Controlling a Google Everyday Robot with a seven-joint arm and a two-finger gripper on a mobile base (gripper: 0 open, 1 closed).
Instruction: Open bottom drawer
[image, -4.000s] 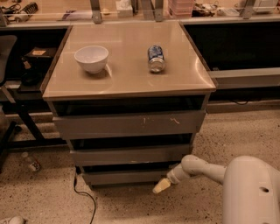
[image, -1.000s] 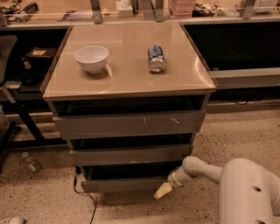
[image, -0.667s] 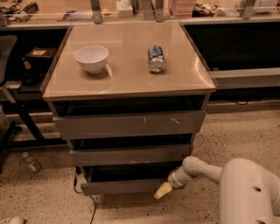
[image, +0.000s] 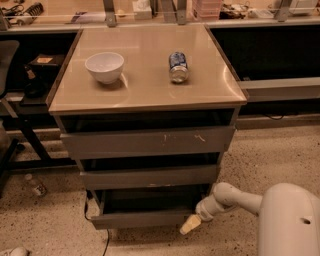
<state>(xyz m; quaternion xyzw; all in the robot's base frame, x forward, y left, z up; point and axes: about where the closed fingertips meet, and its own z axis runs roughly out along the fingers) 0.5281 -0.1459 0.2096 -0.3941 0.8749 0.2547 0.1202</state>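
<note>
The bottom drawer (image: 142, 218) is the slimmest grey front, lowest of three under the beige table top (image: 145, 90). It stands pulled out toward me, showing a dark gap and its shallow box body behind the front. My gripper (image: 190, 225) is at the drawer front's right end, low near the floor, on a white arm coming from the lower right. The middle drawer (image: 149, 176) and the top drawer (image: 147, 141), which has white scratch marks, stand above it.
A white bowl (image: 104, 66) and a can lying on its side (image: 178, 66) rest on the table top. A black cable (image: 95, 227) hangs at the cabinet's lower left. A bottle (image: 36, 185) lies on the speckled floor at left. Dark shelving stands behind.
The bottom drawer has come out toward me since four seconds ago, and my gripper moved out with its right end. Little differs over the last second.
</note>
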